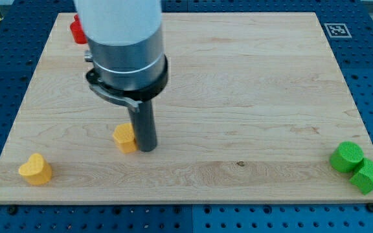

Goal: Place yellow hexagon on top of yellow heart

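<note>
Yellow hexagon [125, 137] against my tip [147, 149] (bare rod, holding nothing); yellow heart [35, 169] lower-left on wooden board [238, 97]

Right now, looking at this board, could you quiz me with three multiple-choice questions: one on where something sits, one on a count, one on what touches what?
1. The yellow heart lies at the view's: A top right; B bottom left; C centre.
2. Green blocks visible: A one; B two; C four.
3. My tip is: A right beside the yellow hexagon; B beside the heart; C far from every block.

B: the heart is near the bottom-left corner.
B: a green cylinder and a green star.
A: the tip stands at the hexagon's right side.
</note>
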{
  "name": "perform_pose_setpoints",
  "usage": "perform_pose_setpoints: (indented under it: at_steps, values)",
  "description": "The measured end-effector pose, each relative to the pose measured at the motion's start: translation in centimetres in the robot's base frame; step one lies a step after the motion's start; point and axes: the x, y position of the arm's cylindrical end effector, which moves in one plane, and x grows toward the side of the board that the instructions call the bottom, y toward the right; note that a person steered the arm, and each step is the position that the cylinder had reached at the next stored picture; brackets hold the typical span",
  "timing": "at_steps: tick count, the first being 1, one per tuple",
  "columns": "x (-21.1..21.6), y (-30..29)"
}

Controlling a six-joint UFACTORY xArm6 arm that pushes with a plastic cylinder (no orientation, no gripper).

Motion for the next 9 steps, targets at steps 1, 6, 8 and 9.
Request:
perform_pose_setpoints:
  at_steps: [1, 6, 8, 9]
  values:
    - [-1.2, -2.1]
    - [-2.5, -5.2]
    - [-2.4, -6.9]
    - [-2.2, -7.9]
